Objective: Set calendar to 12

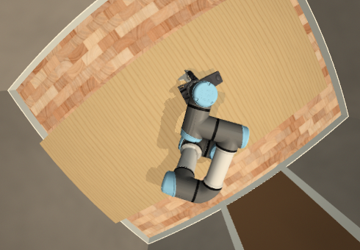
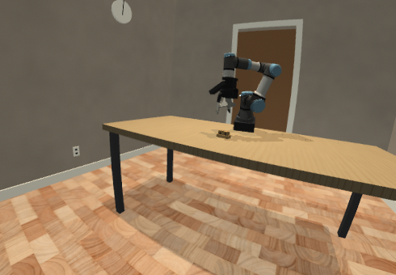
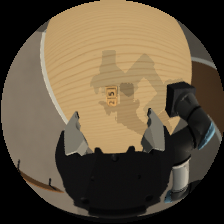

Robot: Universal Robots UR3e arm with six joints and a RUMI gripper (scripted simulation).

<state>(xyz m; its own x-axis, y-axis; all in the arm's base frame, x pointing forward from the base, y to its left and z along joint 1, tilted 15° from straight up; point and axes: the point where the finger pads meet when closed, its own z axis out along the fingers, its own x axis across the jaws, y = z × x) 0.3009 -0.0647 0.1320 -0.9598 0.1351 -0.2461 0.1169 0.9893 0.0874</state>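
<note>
The calendar's two small wooden cubes, one (image 3: pixel 111 93) (image 2: pixel 221 133) beside the other (image 3: pixel 112 102) (image 2: pixel 226 133), sit side by side in the low wooden tray (image 2: pixel 223 137) on the table. In the wrist view, their upward faces appear to carry a 5 and a 2. The digits on the side faces and the month's name are too small to read. My gripper (image 2: pixel 223 112) (image 3: pixel 112 109) is open and empty, pointing down, well above the tray. In the top view the arm hides the calendar.
The wooden table (image 1: pixel 121 126) (image 2: pixel 307 151) carries the calendar and the arm's base (image 2: pixel 244 126). The arm (image 1: pixel 196 123) (image 2: pixel 264 83) bends back from the gripper to its base. Arm shadows fall on the table around the calendar.
</note>
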